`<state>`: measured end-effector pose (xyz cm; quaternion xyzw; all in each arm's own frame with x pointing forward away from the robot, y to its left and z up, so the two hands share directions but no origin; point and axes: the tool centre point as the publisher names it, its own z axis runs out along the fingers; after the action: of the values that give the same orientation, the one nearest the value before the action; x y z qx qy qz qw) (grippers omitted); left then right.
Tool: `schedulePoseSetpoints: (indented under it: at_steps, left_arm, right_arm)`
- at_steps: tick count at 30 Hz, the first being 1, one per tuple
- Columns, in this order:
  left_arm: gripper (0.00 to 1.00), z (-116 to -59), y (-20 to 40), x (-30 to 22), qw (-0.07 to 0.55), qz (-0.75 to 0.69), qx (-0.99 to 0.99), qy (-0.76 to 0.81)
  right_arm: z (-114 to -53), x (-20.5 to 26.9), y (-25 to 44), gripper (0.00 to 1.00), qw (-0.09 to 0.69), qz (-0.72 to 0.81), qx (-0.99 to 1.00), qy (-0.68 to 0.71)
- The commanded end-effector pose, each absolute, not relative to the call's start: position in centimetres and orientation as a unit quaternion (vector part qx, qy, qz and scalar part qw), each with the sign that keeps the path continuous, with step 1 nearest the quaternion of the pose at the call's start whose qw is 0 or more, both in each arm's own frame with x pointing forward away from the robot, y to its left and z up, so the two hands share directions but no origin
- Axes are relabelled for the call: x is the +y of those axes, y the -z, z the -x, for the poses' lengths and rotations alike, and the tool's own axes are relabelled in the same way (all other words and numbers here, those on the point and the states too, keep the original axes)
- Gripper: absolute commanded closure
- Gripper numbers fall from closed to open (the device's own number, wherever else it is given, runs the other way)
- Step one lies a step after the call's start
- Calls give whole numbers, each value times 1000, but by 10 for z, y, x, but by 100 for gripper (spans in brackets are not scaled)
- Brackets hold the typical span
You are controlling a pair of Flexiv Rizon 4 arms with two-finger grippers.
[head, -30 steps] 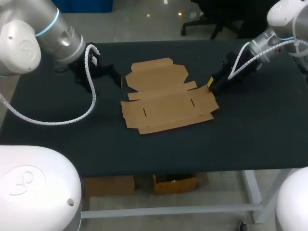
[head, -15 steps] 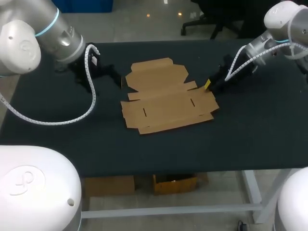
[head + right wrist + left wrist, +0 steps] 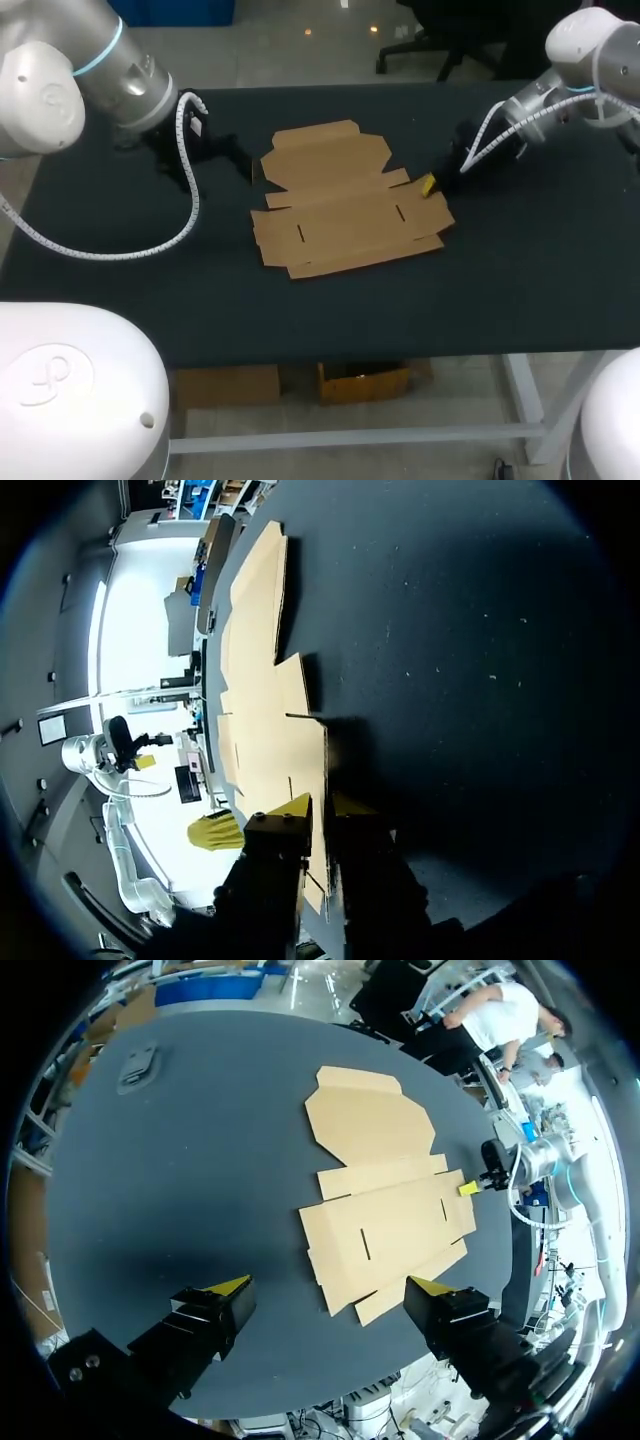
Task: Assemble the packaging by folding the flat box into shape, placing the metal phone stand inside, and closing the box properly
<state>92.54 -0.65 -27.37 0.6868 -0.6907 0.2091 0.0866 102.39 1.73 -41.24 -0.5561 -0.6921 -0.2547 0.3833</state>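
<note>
Right end effector (image 3: 428, 185) sits low at the right-hand edge of the box (image 3: 345, 215), with that edge right against it, though whether it is clenched on the card I cannot tell. From there the box lies flat and unfolded in the middle of the worktop (image 3: 520, 260), stretching away toward the left arm. Left end effector (image 3: 328, 1288) hangs released and wide, well apart from the box's other side, so the right arm looks the nearer for a first fold; farthest off, what is probably the stand (image 3: 137, 1065), a small grey piece, lies near the worktop's corner.
</note>
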Motion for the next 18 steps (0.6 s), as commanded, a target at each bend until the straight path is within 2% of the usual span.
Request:
schedulePoseSetpoints:
  at_steps: [1,18]
  left_arm:
    - [0,-926,273,-7,86,-687,-691,-208]
    - [0,-926,273,-7,86,-687,-691,-208]
  right_arm:
    - [-1018,15,415,100,395,547,-692,257]
    - [-966,15,415,100,388,556,-667,309]
